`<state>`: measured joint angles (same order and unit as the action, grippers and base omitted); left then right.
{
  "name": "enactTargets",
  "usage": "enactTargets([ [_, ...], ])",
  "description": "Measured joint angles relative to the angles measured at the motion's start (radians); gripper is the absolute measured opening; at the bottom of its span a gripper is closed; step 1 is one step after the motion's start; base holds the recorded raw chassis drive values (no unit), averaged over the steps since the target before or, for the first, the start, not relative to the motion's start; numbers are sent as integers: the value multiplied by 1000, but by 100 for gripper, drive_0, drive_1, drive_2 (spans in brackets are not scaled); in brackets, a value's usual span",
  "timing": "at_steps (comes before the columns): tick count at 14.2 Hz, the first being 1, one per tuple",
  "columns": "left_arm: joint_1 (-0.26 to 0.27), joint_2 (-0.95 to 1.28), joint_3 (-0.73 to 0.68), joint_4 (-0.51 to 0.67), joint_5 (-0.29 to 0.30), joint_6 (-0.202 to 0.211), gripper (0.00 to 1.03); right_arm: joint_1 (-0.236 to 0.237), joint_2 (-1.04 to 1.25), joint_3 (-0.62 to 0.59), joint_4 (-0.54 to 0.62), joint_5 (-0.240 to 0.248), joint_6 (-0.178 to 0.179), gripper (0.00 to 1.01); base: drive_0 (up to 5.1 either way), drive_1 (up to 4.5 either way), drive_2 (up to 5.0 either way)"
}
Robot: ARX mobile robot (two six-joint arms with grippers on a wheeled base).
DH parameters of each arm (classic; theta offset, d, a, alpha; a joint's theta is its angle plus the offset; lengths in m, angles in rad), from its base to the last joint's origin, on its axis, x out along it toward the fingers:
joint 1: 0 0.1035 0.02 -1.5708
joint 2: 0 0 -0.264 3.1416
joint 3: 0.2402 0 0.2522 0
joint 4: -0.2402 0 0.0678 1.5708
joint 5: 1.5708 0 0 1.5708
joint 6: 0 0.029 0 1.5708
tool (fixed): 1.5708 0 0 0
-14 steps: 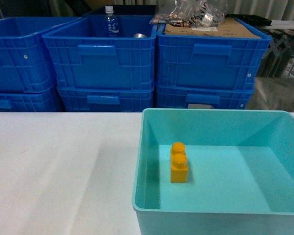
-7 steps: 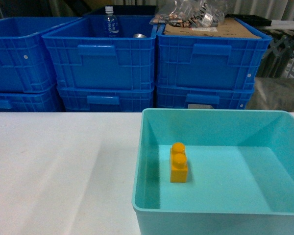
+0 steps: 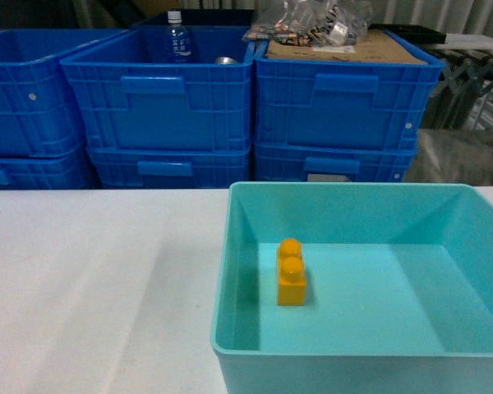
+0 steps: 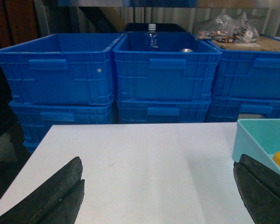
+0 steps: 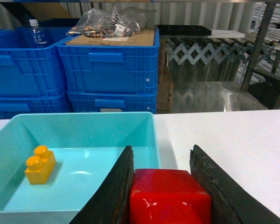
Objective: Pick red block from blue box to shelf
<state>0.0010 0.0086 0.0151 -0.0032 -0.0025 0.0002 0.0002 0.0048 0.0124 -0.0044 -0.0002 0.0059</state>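
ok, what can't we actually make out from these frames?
- Red block: right wrist view, bottom edge cuts it off and the fingers cover its sides; stud not visible.
- Both arms: absent from the head view.
- Left gripper: only two finger edges show at the bottom corners of the left wrist view.
- Bottle label: too small to read.
- Shelf: only part shows, cropped.

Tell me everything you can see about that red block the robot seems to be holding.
The red block is glossy red plastic with rounded edges, showing bright reflections. It appears only in the right wrist view, clamped between the two dark fingers of the right gripper, which touch its left and right sides. It is out of the blue box, held near the box's right wall. Its stud isn't visible.
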Motion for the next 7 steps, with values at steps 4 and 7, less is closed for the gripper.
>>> enactTargets([
  [4, -1, 0, 0, 0, 2, 0, 98, 0, 0, 0, 0, 0, 0, 29, -166, -166, -166],
  [7, -1, 0, 0, 0, 2, 0, 98, 0, 0, 0, 0, 0, 0, 29, -166, -166, -166],
])
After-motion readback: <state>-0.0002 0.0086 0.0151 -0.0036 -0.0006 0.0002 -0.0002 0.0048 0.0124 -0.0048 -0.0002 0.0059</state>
